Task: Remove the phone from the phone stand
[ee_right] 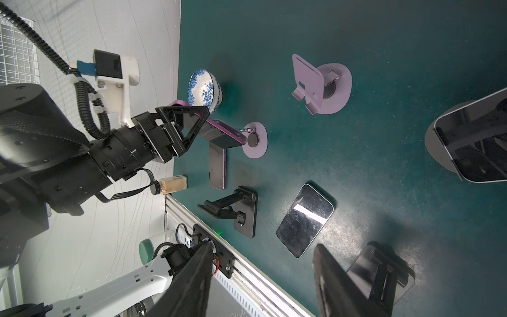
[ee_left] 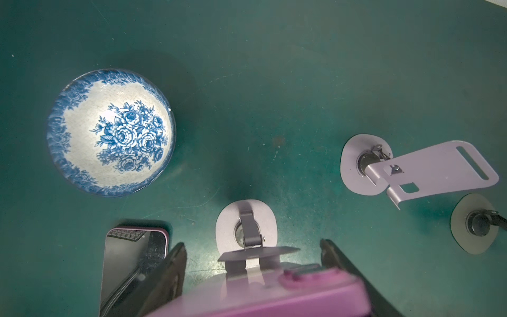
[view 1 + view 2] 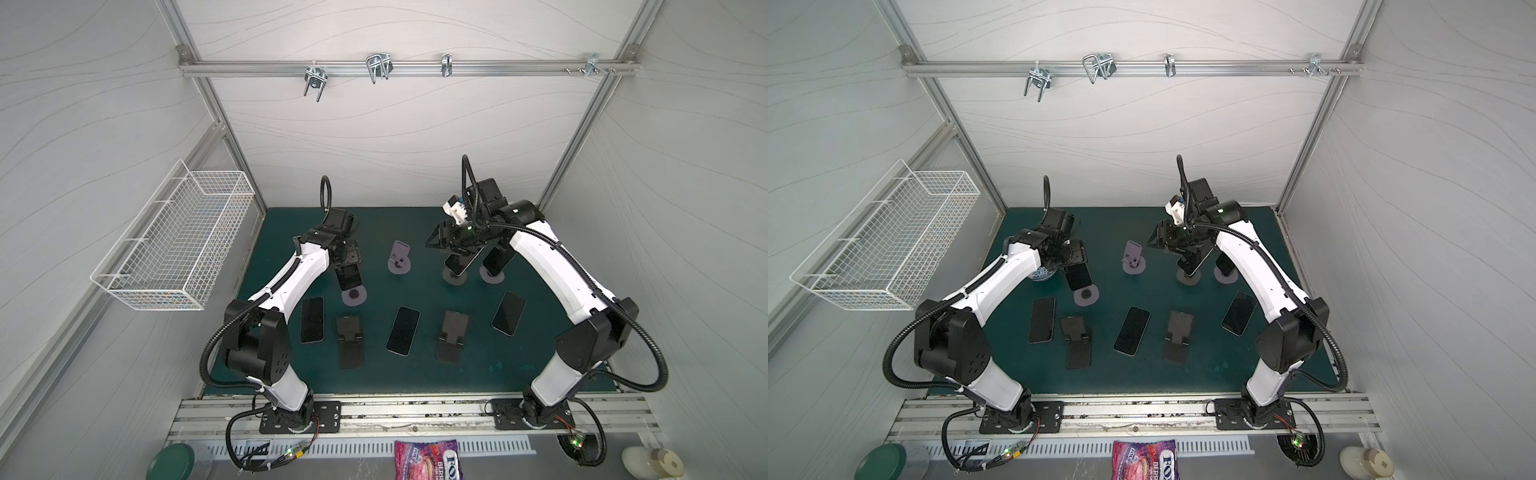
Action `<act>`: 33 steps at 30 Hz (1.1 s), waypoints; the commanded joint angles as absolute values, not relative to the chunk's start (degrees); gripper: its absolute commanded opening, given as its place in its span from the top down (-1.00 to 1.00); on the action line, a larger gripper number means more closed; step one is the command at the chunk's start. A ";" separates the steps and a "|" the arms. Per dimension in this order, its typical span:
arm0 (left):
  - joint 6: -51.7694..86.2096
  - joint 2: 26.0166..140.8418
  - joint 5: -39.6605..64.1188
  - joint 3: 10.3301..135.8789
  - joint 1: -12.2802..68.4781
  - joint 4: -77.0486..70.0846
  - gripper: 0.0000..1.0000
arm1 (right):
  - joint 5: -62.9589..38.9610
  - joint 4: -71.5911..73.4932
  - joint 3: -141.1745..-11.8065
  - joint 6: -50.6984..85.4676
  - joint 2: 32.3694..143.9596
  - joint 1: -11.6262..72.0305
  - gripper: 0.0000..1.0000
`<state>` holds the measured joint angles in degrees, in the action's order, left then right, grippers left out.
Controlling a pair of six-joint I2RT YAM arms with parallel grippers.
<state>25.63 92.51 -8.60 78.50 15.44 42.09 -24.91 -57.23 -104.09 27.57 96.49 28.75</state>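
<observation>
A purple-cased phone (image 3: 348,277) leans tilted over a lavender phone stand (image 3: 354,296) at the left of the green mat. My left gripper (image 3: 347,261) is shut on the phone's upper part. In the left wrist view, the phone (image 2: 274,296) fills the space between the fingers (image 2: 172,266) above the stand's round base (image 2: 229,233). The right wrist view shows the same grip on the phone (image 1: 219,133), whose lower end is at the stand (image 1: 256,141). My right gripper (image 3: 436,243) hovers open and empty over the back right.
An empty lavender stand (image 3: 400,259) is mid-mat. Two more phones lean on stands (image 3: 459,264) (image 3: 496,259) under the right arm. Three phones lie flat (image 3: 311,319) (image 3: 403,330) (image 3: 509,313), one between and one on either side of two black folding stands (image 3: 350,340) (image 3: 453,336). A blue-white bowl (image 2: 111,131) sits left.
</observation>
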 commanded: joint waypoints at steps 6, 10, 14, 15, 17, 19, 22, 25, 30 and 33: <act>25.33 89.30 -9.39 79.41 15.64 40.70 -0.45 | -24.87 -58.71 -106.37 27.41 95.70 29.17 -0.20; 25.19 89.04 -9.49 79.72 15.64 40.72 -0.45 | -24.59 -59.33 -107.74 27.33 96.22 29.18 -0.20; 24.96 88.66 -9.94 79.80 15.64 40.86 -0.45 | -24.52 -59.19 -108.10 27.33 96.41 29.18 -0.20; 24.96 88.53 -10.00 79.94 15.64 40.96 -0.45 | -24.57 -59.44 -108.40 27.38 96.57 29.18 -0.20; 25.03 88.18 -9.93 79.89 15.64 41.13 -0.45 | -24.73 -59.98 -109.21 27.18 96.87 29.21 -0.20; 25.05 87.74 -9.84 79.89 15.64 41.28 -0.45 | -24.63 -60.28 -109.76 26.98 96.94 29.27 -0.20; 25.28 87.12 -9.76 79.79 15.63 41.33 -0.45 | -24.57 -60.62 -110.24 26.77 96.94 29.19 -0.20; 25.49 86.60 -9.59 79.85 15.64 41.33 -0.44 | -24.77 -61.00 -110.48 26.69 96.92 29.24 -0.20; 25.75 85.91 -9.49 79.97 15.58 41.31 -0.44 | -24.52 -61.52 -110.90 26.37 96.42 29.27 -0.20; 25.67 85.45 -9.45 79.99 15.60 41.26 -0.44 | -24.36 -61.61 -111.18 26.28 96.05 29.27 -0.20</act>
